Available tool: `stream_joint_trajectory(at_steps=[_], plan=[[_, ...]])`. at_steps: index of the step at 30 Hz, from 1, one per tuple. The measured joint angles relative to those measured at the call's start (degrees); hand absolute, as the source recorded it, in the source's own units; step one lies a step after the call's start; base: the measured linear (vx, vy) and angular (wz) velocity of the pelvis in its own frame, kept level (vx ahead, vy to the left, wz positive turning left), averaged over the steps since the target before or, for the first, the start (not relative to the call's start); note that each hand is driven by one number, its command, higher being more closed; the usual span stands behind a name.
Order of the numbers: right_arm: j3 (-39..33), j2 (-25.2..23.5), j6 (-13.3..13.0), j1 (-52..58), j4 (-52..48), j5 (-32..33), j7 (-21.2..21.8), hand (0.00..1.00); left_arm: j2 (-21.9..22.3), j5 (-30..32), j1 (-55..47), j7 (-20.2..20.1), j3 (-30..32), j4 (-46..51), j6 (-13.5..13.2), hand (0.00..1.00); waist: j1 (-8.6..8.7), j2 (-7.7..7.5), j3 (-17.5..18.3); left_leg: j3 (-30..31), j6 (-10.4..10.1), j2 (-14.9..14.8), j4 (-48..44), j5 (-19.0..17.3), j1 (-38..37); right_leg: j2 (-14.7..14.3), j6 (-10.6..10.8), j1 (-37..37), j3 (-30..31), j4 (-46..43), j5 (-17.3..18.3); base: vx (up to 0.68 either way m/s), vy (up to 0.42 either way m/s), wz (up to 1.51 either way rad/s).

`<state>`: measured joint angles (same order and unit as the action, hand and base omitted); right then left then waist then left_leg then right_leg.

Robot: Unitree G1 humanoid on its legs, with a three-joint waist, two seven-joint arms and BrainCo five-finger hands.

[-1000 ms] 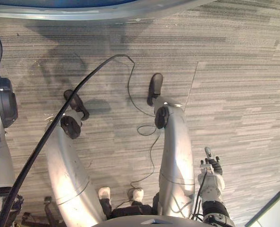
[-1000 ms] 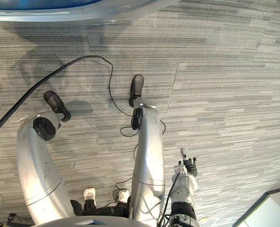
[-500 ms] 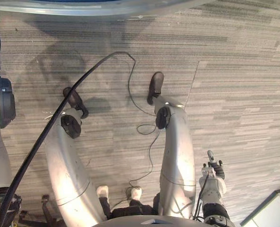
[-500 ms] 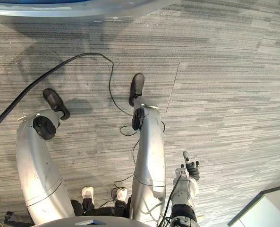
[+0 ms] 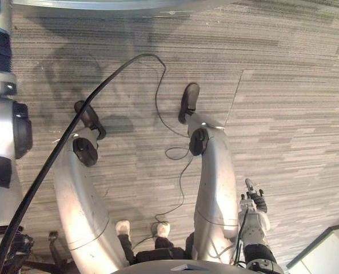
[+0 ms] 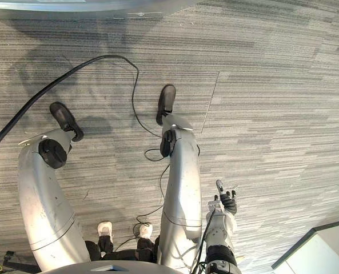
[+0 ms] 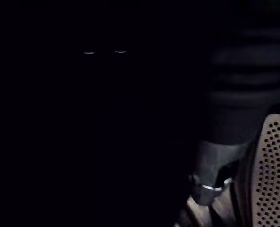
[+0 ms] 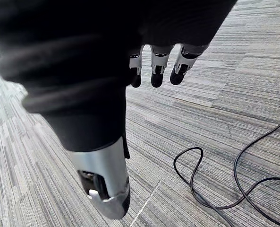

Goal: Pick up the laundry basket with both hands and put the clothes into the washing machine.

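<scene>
My right hand (image 5: 254, 201) hangs low beside my right leg over the carpet, and its fingers (image 8: 154, 71) are straight and hold nothing. The silver forearm of my left arm (image 5: 0, 142) rises along the left edge of the left eye view. Its wrist view is almost black. Only the dark ribbed cover of the left hand (image 7: 239, 94) stands out there, beside a pale perforated surface (image 7: 274, 175) that I cannot identify. A grey curved rim (image 5: 129, 4) runs along the far edge of the floor. No clothes lie on the carpet in view.
Grey striped carpet (image 5: 283, 103) covers the floor. A white box-like corner with a dark edge (image 5: 329, 251) sits at the lower right. A person's white shoes (image 5: 122, 228) stand close behind me.
The whole picture has slid, so the grey rim now lies nearer the top edge. My left forearm has come higher along the left edge. The right hand has barely moved.
</scene>
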<state>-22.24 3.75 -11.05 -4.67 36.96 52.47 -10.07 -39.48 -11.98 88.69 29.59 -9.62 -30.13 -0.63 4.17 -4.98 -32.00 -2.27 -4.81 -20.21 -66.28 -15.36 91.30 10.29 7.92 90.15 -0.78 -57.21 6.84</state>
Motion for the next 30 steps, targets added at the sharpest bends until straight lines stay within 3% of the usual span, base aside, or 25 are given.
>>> stream_joint_trajectory(at_steps=[6, 9, 16, 23, 30], plan=[[1.4, 0.0, 0.1, 0.0, -0.6, 0.0, -0.5, 0.00, 7.5, -10.4, -13.2, 2.3, 7.2, 15.9, -3.2, 0.00, 0.14, 0.01, 0.0, 0.9, -0.5, 0.9, 0.9, 1.0, 0.0, 0.8, -0.6, -0.1, -0.9, -0.9, 0.7, -0.04, 0.033, 0.12], [1.6, 0.1, 0.1, 0.0, -2.6, -0.1, -0.8, 0.00, 13.3, -11.7, -21.6, 5.4, 9.9, 25.0, -6.3, 0.00, 0.03, 0.01, 0.0, 1.6, -0.8, 1.3, 1.0, 1.3, -0.1, 1.2, -0.7, -0.4, -1.5, -1.7, 1.3, -0.03, 0.028, 0.11], [1.8, 0.3, 0.0, 0.0, -5.3, -0.6, -1.7, 0.00, 26.7, -10.3, -36.1, 7.5, 9.3, 39.1, -7.0, 0.00, -0.83, 0.02, 0.0, 3.1, -1.4, 2.3, 2.3, 1.5, -1.4, 2.0, -0.8, -2.5, -3.0, -1.9, 2.6, -0.04, 0.035, 0.11], [1.8, 0.0, -0.6, 0.0, -7.2, -1.1, -3.0, 0.00, 33.3, -7.6, -49.8, 6.4, 8.1, 45.0, -8.8, 0.00, -1.84, 0.02, 0.0, 4.0, -1.7, 3.0, 3.7, 2.2, -4.7, 2.5, -1.3, -5.4, -3.8, -3.1, 4.5, 0.01, 0.017, 0.13], [1.4, 0.0, -0.6, 0.0, -7.8, -1.2, -3.2, 0.00, 36.2, -11.2, -65.7, 3.8, 11.8, 46.6, -11.0, 0.00, -3.71, 0.08, 0.1, 5.3, -3.3, 3.7, 3.7, 1.7, -9.4, 3.4, -2.3, -9.5, -4.6, -6.6, 7.8, 0.03, 0.000, 0.17]])
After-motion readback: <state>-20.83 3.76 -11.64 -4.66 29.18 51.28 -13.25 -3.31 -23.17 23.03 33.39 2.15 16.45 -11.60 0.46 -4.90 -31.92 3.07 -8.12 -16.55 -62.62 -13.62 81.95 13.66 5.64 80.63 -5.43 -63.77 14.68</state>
